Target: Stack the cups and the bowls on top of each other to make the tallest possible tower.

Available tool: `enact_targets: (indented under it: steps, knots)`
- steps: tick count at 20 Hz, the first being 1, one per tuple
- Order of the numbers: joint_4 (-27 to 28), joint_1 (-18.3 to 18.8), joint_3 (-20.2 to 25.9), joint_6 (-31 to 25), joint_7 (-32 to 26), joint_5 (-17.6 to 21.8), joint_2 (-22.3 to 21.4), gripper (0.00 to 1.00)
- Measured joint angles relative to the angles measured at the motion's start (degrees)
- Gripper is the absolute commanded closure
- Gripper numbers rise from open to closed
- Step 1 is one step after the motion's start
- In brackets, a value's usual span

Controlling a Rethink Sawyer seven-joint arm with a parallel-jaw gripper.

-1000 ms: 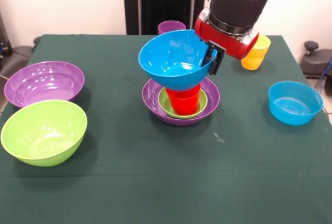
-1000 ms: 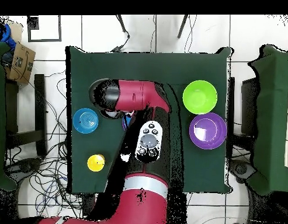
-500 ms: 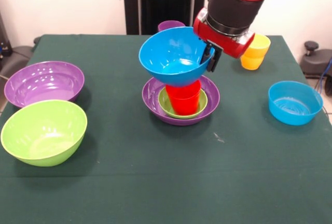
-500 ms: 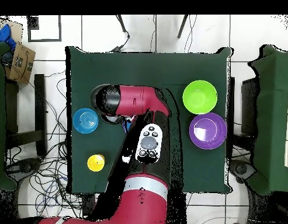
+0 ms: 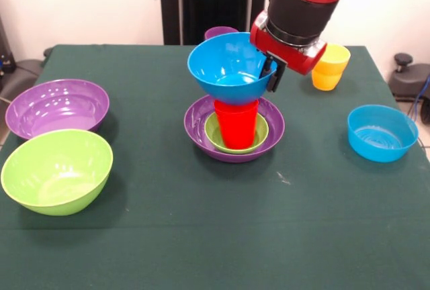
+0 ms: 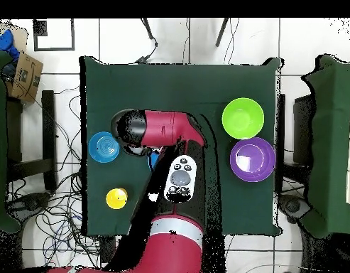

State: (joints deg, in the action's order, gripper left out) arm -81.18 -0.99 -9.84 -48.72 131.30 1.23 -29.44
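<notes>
The counter [image 5: 168, 236] is covered in dark green cloth, matt and slightly napped, with a few pale specks. Every bowl looks like glossy moulded plastic: the lime green bowl [image 5: 56, 171] and the purple bowl [image 5: 57, 107] beside it carry bright highlights, as do the large blue bowl [image 5: 232, 70] and the small blue bowl [image 5: 381, 133]. The red cup [image 5: 236, 123] and the yellow cups [image 5: 330, 67] are smooth plastic with a softer sheen. The arm [image 5: 306, 1] has glossy red shells and duller black bands.
</notes>
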Motion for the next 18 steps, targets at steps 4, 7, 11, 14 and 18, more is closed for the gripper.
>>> enact_targets:
  steps: [4, 7, 11, 14, 18]
  knots:
    - [-0.4, 0.0, 0.0, 1.4, 0.0, 0.0, -0.5, 1.00]
    - [-0.5, 0.0, 0.0, 3.1, 0.0, 0.0, -0.7, 1.00]
    - [-0.5, 0.0, 0.0, 4.2, 0.0, 0.0, -0.7, 1.00]
    - [-0.5, 0.0, 0.0, 4.1, 0.0, 0.0, -0.7, 1.00]
    - [-0.5, 0.0, 0.0, 4.1, 0.0, 0.0, -0.7, 1.00]
